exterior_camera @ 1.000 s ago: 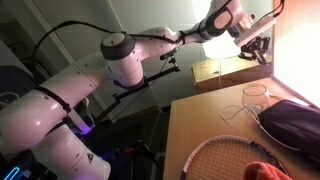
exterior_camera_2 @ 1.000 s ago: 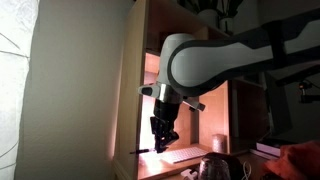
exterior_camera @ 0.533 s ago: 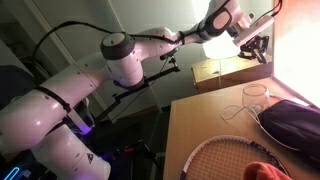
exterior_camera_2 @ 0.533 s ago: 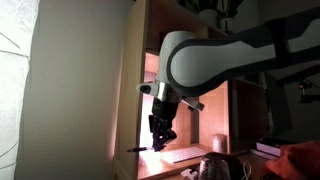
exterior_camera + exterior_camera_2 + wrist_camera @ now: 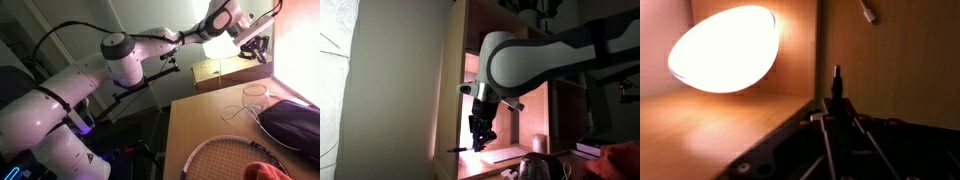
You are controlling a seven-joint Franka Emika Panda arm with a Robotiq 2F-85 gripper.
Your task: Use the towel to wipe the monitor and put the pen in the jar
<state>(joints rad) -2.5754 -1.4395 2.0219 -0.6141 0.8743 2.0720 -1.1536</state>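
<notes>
Gripper (image 5: 257,48) clamped shut on thin dark stick, prob. the pen (image 5: 836,78), its long axis projecting past the tips, and sits above and beyond jar (image 5: 256,93), apart from it; jar upright on desk (image 5: 200,130).

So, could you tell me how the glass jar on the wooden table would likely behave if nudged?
The glass jar looks small, so it is probably light and may slide or tip under a nudge. Its clear, smooth wall suggests a slippery, breakable surface, so gentle contact seems wise.
</notes>
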